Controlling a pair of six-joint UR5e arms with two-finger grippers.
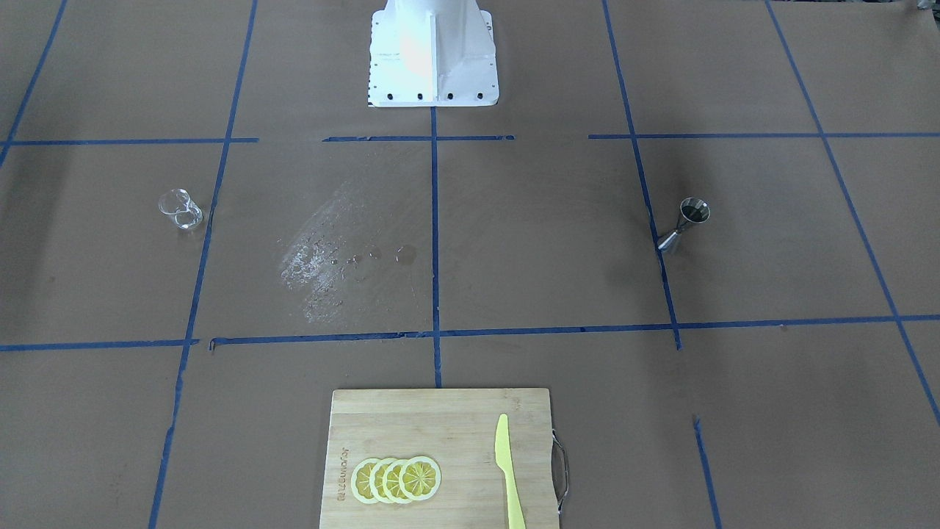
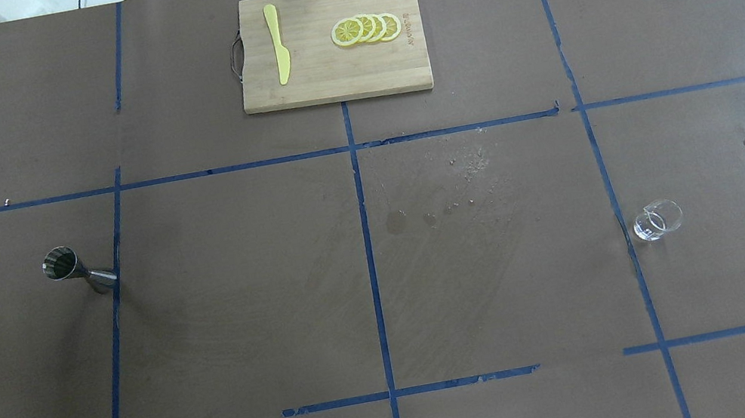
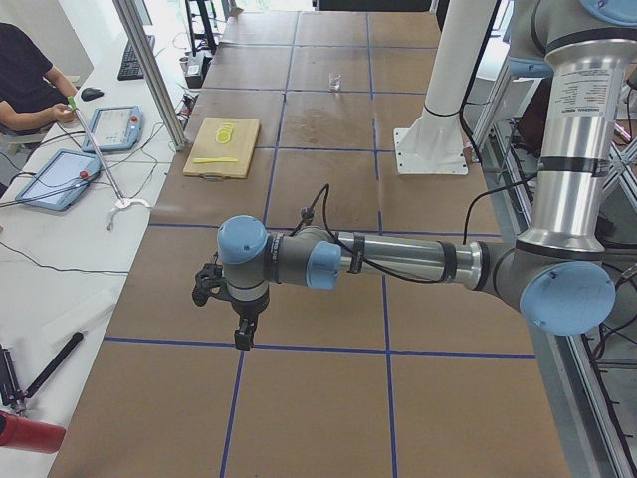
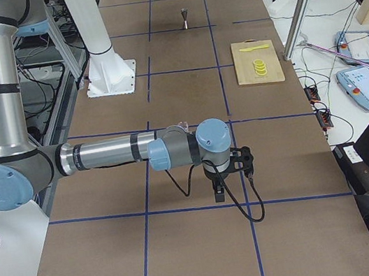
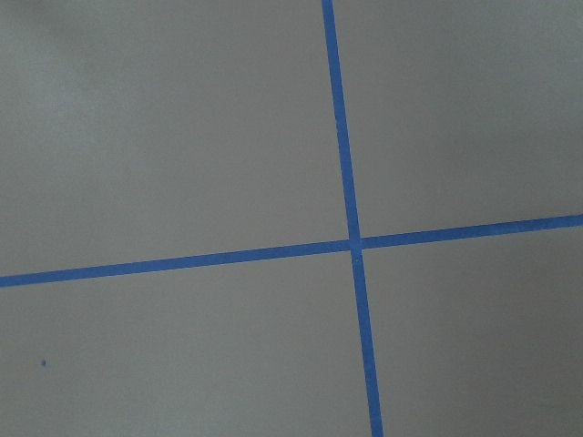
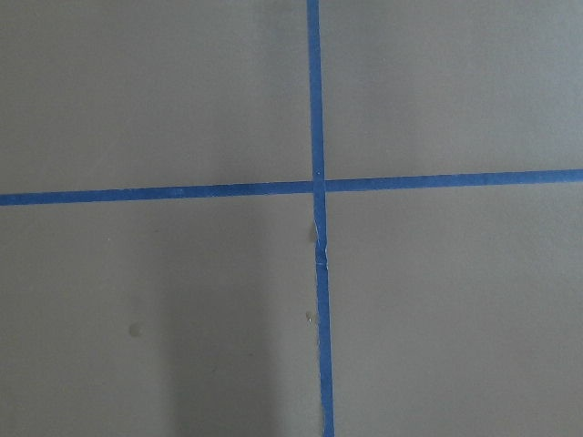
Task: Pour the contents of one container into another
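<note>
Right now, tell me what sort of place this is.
Probably a robotics lab test cell: a paper-covered table marked with a blue tape grid, a large robot arm reaching over it, and control tablets on the side desk by an operator.

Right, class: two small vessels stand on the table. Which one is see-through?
The glass cup, short with clear walls, on the robot's right; the jigger opposite is shiny steel and hourglass-shaped.

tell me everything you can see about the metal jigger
The jigger is shiny steel, two cones joined at a narrow waist. It stands upright on the brown table on the robot's left side, open mouth up, base by a blue tape line. Its inside looks dark; contents unclear. Nothing else touches it.
</note>
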